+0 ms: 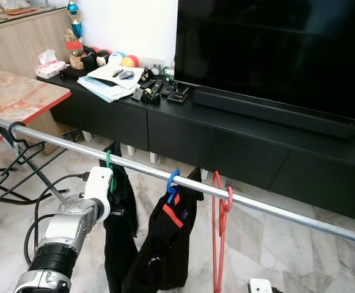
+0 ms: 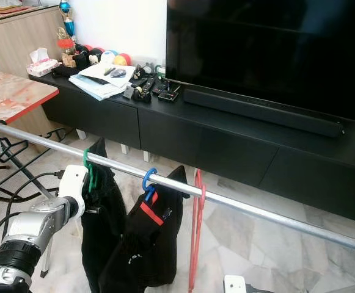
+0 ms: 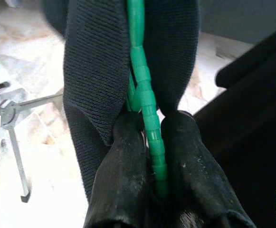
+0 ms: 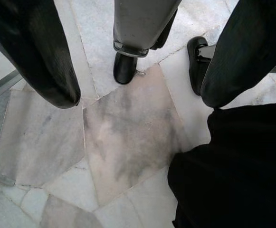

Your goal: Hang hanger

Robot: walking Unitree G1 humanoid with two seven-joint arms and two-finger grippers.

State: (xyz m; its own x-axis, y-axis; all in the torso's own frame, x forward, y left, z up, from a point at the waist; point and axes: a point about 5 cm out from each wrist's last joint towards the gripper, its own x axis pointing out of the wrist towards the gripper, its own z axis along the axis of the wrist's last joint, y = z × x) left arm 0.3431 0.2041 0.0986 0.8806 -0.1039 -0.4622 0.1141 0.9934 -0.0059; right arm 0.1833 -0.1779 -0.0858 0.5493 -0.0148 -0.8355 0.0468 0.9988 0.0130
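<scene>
A green hanger [image 1: 110, 170] carrying a black garment [image 1: 119, 232] has its hook over the silver rail [image 1: 275, 210]. My left gripper [image 3: 152, 156] is shut on the green hanger's stem [image 3: 142, 80], just below the rail, with black cloth on both sides of it. To its right on the rail hang a blue hanger [image 1: 173, 182] with a black garment marked red and a bare red hanger [image 1: 219, 232]. My right gripper [image 4: 138, 97] hangs low and open over the marble floor, beside black cloth [image 4: 233, 171].
A black TV console [image 1: 226, 134] with a large TV [image 1: 275, 49] and a cluttered top stands behind the rail. A red-edged table [image 1: 12, 101] is at the left. Cables [image 1: 36, 207] hang from my left arm, and rack legs [image 1: 36, 174] stand on the floor below the table.
</scene>
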